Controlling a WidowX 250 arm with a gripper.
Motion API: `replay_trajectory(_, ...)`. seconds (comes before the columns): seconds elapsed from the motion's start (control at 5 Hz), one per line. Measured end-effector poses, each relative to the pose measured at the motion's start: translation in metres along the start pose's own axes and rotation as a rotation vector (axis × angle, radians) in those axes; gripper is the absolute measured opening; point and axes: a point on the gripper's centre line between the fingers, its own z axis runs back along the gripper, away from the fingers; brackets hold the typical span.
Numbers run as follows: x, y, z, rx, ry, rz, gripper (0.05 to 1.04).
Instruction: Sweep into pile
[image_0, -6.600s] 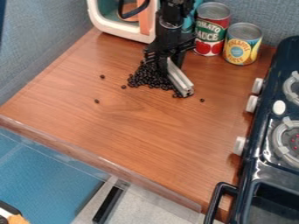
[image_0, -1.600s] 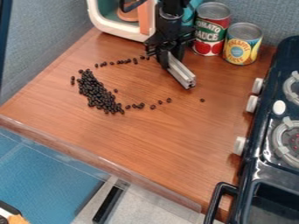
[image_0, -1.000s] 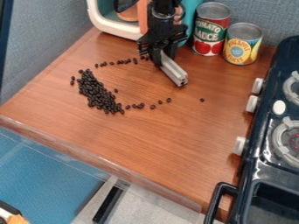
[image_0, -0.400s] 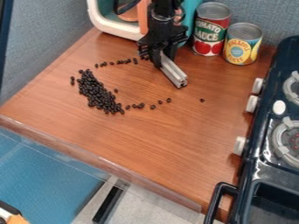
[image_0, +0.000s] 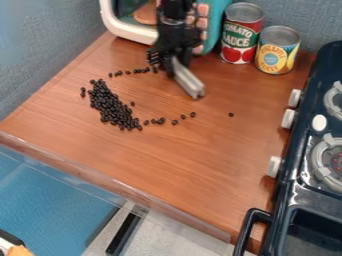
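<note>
My gripper (image_0: 173, 61) hangs over the back middle of the wooden counter, shut on a grey metal bar (image_0: 188, 81). The bar slants down toward the front right, its near end behind the beans at the right. To the left and nearer the front, the main heap of dark beans (image_0: 112, 106) lies in a slanting band. One thin line of beans (image_0: 137, 71) trails from its back end toward my gripper, another (image_0: 160, 121) from its front end to the right. A lone bean (image_0: 231, 114) sits farther right.
Two cans, one red (image_0: 241, 33) and one yellow and blue (image_0: 277, 50), stand at the back right. A white and teal toy appliance (image_0: 127, 31) is behind my gripper. Along the right side runs a dark toy stove (image_0: 304, 150); the counter's front edge (image_0: 113, 185) slopes across the lower left.
The bean heap was first under my gripper at the back and now lies farther left and forward, with trailing lines. Lately my gripper has moved left with the bar, while the beans stayed put.
</note>
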Motion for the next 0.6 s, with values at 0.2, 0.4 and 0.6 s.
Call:
replay_trajectory(0.2,0.007,0.010,-0.001,0.007,0.009,0.022,0.382)
replay_trajectory(0.4,0.008,0.018,0.000,0.010,0.017,0.028,0.382)
replay_trajectory(0.6,0.014,0.034,0.001,0.014,0.013,0.070,0.382)
